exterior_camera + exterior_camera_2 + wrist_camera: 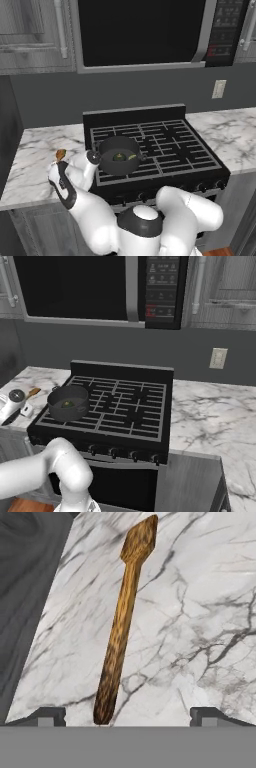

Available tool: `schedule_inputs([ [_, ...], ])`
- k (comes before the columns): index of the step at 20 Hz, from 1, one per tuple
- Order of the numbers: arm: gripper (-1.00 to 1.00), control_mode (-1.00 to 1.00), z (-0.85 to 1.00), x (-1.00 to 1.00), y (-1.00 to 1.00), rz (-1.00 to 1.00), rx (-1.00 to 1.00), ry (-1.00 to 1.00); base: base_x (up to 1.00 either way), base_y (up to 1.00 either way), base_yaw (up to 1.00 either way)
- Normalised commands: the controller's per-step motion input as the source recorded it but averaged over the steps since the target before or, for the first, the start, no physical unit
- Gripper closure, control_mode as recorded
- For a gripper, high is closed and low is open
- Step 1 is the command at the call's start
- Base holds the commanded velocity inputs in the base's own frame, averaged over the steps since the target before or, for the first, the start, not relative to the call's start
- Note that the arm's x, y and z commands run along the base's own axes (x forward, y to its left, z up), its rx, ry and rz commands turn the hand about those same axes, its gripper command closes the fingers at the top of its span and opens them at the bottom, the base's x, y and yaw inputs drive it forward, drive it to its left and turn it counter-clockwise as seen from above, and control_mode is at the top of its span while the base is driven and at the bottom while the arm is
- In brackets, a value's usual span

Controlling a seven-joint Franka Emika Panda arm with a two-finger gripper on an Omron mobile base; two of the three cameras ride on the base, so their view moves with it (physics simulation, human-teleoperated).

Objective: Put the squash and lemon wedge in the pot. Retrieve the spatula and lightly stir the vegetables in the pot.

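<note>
The counter [200, 612] left of the stove [165, 145] carries the spatula [122, 622], lying flat. The pot [119, 155] on the stove's burner already holds the vegetables. The end effector [127, 714] hovers above, released wide, its tips straddling the handle end; the long axis runs straight away from it.

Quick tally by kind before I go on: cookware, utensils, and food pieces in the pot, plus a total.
Cookware: 1, the pot on the stove
Utensils: 1, the spatula lying on the counter
Food in the pot: 2, the squash and the lemon wedge
Total: 4
</note>
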Motion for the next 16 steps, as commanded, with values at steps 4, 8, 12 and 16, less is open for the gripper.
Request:
schedule_inputs([
  [4, -1.00, -1.00, 0.22, 0.00, 0.25, 0.00, -0.03, 0.03, 0.00, 0.00, 0.00],
  [8, -1.00, -1.00, 0.17, 0.01, 0.20, 0.00, -0.07, 0.00, 0.00, 0.00, 0.00],
  [12, -1.00, -1.00, 0.01, 0.07, 0.14, 0.00, -0.14, 0.02, 0.00, 0.00, 0.00],
  [16, -1.00, -1.00, -0.11, 0.07, 0.02, 0.00, -0.23, 0.07, 0.00, 0.00, 0.00],
])
